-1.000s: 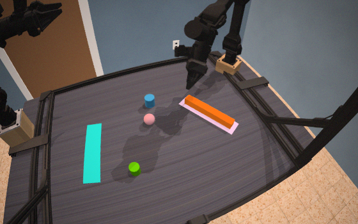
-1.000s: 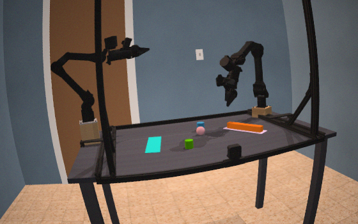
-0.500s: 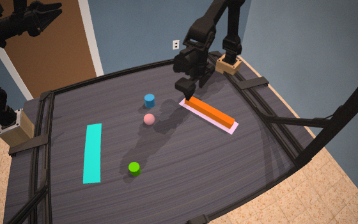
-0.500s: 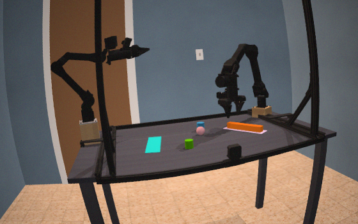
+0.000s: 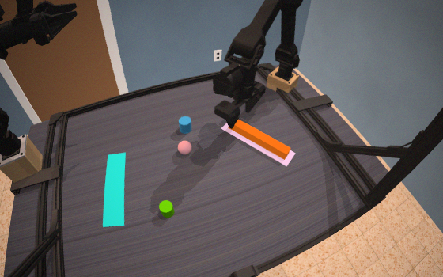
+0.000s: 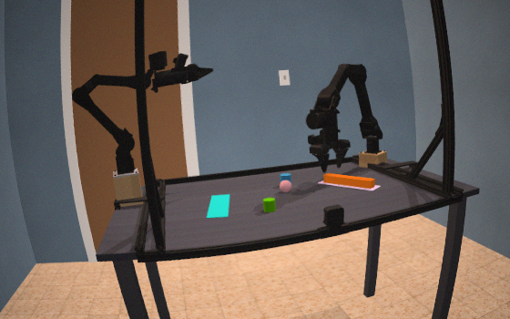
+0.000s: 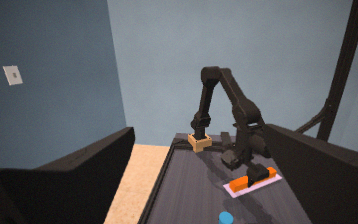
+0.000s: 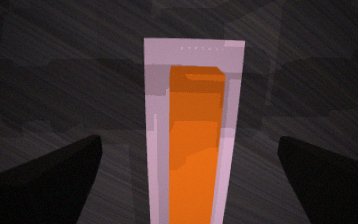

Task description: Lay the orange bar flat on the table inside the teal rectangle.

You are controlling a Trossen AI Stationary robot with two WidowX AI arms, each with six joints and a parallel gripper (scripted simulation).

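The orange bar (image 5: 261, 138) lies flat on the lavender rectangle (image 5: 256, 145) at the table's right side. It also shows in the exterior view (image 6: 349, 180), the left wrist view (image 7: 253, 180) and the right wrist view (image 8: 194, 150). My right gripper (image 5: 239, 108) is open and hangs just above the bar's far end, fingers pointing down on either side of it, not touching it (image 6: 332, 159). The teal rectangle (image 5: 115, 189) (image 6: 219, 205) lies at the table's left side. My left gripper (image 6: 200, 71) is open and empty, high in the air above the table's left edge.
A blue cylinder (image 5: 184, 124) and a pink ball (image 5: 184, 147) stand near the middle of the table, left of the bar. A green cylinder (image 5: 166, 208) stands nearer the front, right of the teal rectangle. Black frame rails run along the table edges.
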